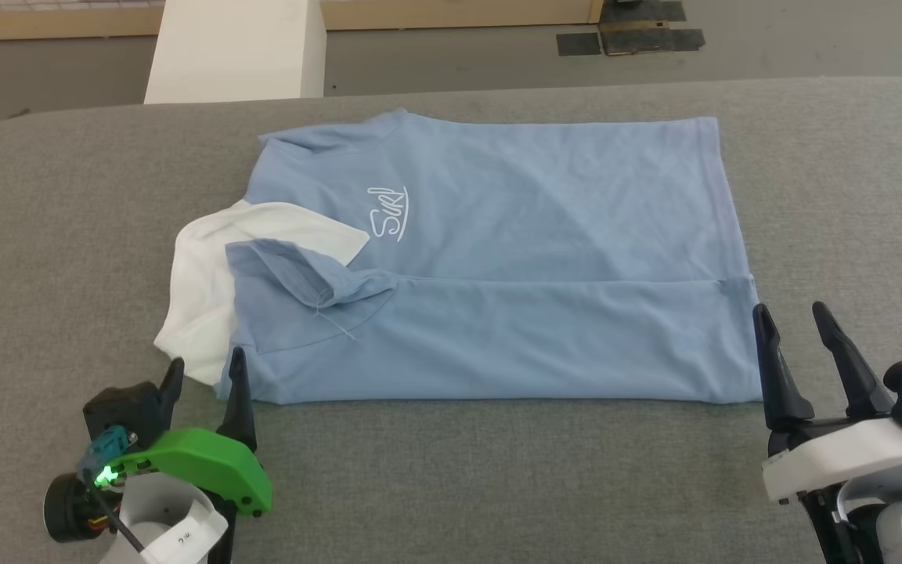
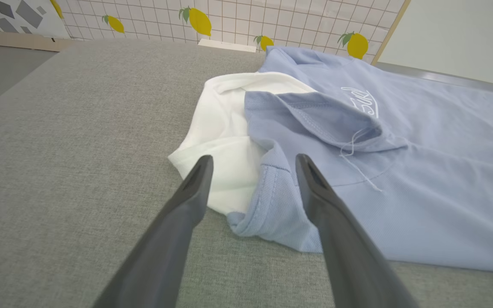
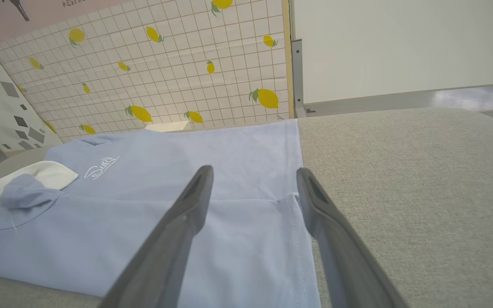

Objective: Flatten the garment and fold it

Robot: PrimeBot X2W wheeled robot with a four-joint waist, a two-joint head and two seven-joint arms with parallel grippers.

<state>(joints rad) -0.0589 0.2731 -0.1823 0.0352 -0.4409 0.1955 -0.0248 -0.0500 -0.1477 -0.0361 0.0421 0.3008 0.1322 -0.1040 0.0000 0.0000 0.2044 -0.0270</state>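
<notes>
The light blue garment is soft matt knit, finely pebbled at its stitched hem, its white collar lining a smoother matt cloth, both on a table covered in coarse grey woven fabric. The left gripper carries a glossy green plastic cover; the right gripper a smooth white plastic shell. Their dark fingers look matt plastic — the lemon-patterned wall smooth

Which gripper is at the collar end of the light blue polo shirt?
The left gripper, green-cased; the white-cased right gripper sits by the hem.
</notes>
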